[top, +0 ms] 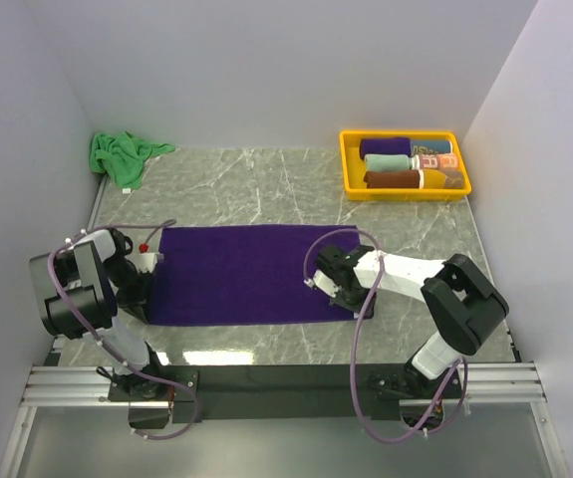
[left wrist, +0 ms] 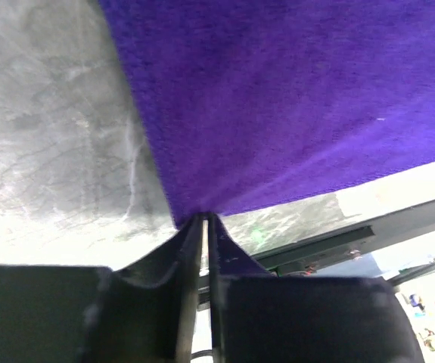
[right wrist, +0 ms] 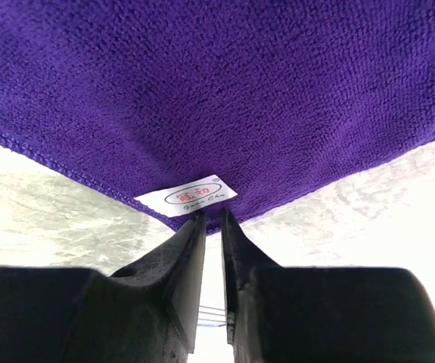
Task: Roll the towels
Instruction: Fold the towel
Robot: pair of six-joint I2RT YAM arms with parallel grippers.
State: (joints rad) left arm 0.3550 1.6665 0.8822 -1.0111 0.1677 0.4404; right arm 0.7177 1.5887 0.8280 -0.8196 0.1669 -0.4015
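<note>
Plainly, the purple towel (top: pixel 241 274) lies spread flat on the worktop (top: pixel 266 189) between the two arms, its long sides running left to right; the green towel (top: pixel 122 156) sits crumpled in a heap at the far left corner, well apart; the tray (top: pixel 349 169) at the far right holds several rolled cloths. The left hand (left wrist: pixel 204 219) has its fingers drawn almost together on the purple towel's near left corner, with only a sliver of gap and the cloth pinched at the tips; the right hand (right wrist: pixel 209 215) has its fingers slightly apart at the near right corner, just below a small white tag (right wrist: pixel 187 195). The cloth looks light, soft and quite limp, with a fuzzy pile that should catch on the pads rather than slip; it has no stiffness of its own, so an edge lifted at one point would likely sag and bunch. Corners seem the sensible place to take it, with both hands there, since a pinch at each end lets the near edge be drawn taut and straight; rolling probably calls for that edge to turn over evenly at both ends, or the roll may come out skewed. The green towel, being bunched, would likely need spreading flat first.
</note>
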